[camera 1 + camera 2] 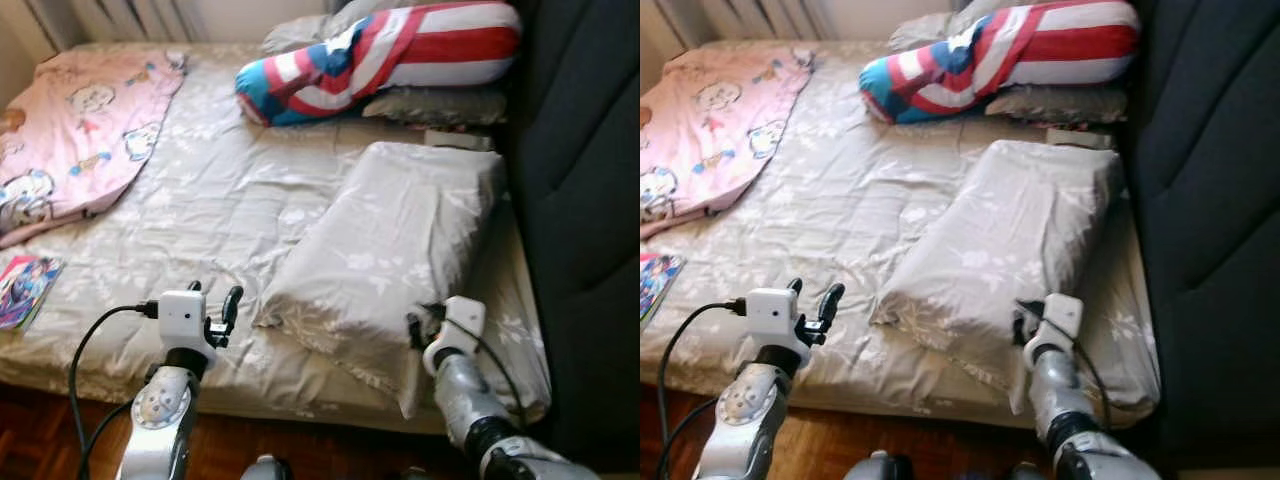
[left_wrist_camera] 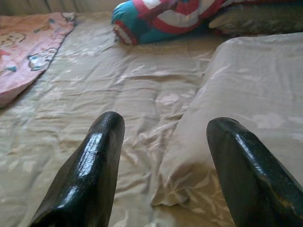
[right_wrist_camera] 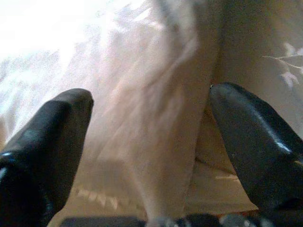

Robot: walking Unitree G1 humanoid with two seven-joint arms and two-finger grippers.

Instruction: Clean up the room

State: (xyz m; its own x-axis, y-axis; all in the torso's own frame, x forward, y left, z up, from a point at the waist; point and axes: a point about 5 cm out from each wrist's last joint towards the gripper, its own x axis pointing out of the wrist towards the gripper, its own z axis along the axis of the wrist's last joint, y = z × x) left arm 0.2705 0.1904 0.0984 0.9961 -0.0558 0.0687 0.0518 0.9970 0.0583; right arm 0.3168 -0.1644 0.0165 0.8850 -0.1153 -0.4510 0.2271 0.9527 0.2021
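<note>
Grey pillow (image 1: pixel 390 250) lies diagonally toward the headboard corner, both the left tool (image 2: pixel 161 165) and right tool (image 3: pixel 149 156) agape.

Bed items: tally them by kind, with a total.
Grey floral pillows: 3, the large pillow near the tools, a flat pillow under the bolster, a third pillow behind it.
Striped bolster: 1
Pink blanket: 1
Picture book: 1
Total: 6
</note>
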